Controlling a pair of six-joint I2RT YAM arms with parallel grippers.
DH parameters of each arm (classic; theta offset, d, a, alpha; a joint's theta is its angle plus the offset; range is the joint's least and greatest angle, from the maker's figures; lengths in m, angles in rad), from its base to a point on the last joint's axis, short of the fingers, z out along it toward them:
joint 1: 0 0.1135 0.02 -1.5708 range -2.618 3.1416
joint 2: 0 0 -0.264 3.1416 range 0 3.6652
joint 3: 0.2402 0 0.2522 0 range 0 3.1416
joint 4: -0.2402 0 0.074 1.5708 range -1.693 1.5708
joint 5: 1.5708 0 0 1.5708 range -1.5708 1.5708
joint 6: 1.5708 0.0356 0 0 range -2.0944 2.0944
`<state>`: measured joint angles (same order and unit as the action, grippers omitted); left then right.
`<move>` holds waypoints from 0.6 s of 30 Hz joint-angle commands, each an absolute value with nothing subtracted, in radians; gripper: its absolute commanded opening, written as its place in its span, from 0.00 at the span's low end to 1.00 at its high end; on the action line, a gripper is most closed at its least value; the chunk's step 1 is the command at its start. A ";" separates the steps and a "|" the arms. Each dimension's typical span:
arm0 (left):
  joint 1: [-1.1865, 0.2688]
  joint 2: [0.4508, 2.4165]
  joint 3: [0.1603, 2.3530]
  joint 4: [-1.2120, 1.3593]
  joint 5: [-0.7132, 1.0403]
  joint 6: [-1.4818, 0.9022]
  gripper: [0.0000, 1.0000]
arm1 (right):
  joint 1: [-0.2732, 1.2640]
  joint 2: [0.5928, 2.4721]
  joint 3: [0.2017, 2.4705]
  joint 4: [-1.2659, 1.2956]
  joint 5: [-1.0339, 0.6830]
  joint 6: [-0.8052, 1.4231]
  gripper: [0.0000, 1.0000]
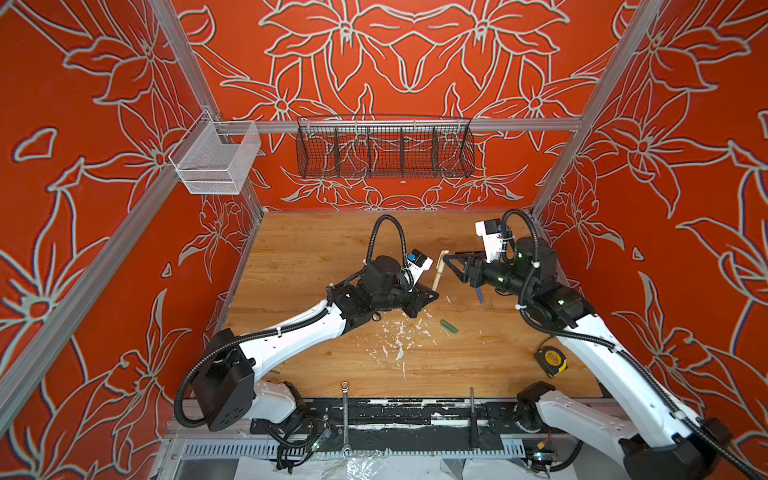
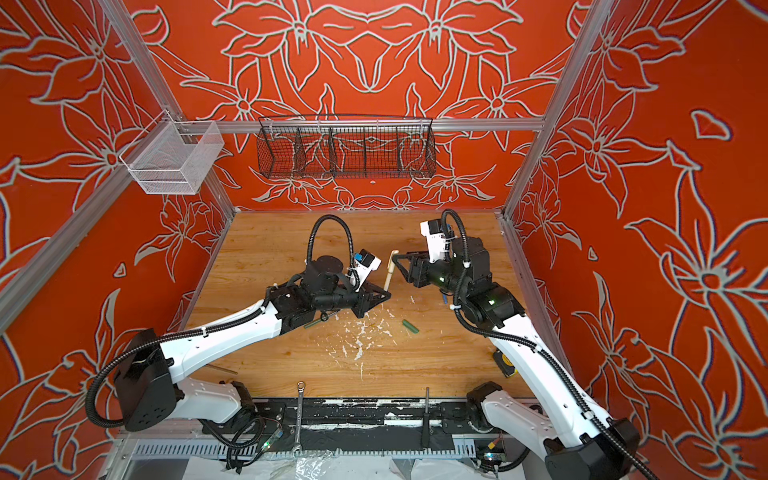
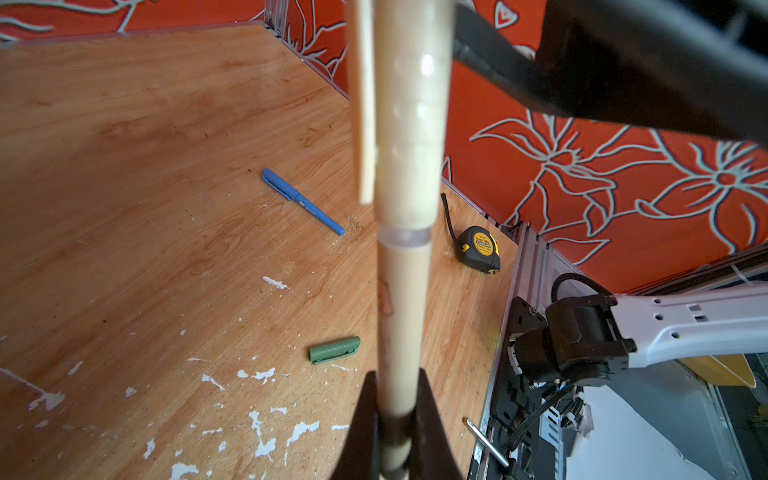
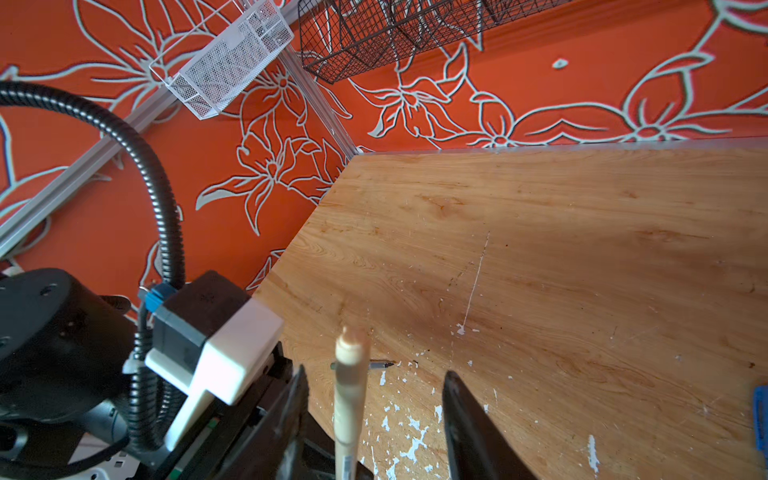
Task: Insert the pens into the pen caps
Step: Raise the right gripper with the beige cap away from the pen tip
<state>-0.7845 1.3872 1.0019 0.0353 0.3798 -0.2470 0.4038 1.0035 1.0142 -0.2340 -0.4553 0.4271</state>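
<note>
Status: tan pen is gripped at its lower end by the left gripper, with the jaws clamped tight on the barrel, at the centre of both top views. It is held tilted, clear of the table. The tan cap is seated on its upper end, and a thin clear band is seen between cap and barrel.

The right gripper is half open, with one finger on each side of the capped end. No contact is seen in the right wrist view.

The green cap is seen lying alone on the wood, just below centre and right of the white paint flecks. The green pen is partly hidden under the left forearm.

The blue pen is laid flat with the blue cap on it. In the top views it is mostly covered by the right arm.

The tape measure is seen at the table's right edge. The wrench and dark rod are seen at bottom centre.
</note>
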 commanded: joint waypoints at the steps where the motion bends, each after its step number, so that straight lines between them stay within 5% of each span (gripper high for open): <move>1: -0.779 1.385 0.989 0.067 0.403 -0.257 0.00 | 0.394 1.018 1.055 -0.199 -0.506 0.447 0.52; 18: -0.778 1.370 0.978 0.078 0.414 -0.251 0.00 | 0.391 1.107 1.085 -0.150 -0.549 0.473 0.44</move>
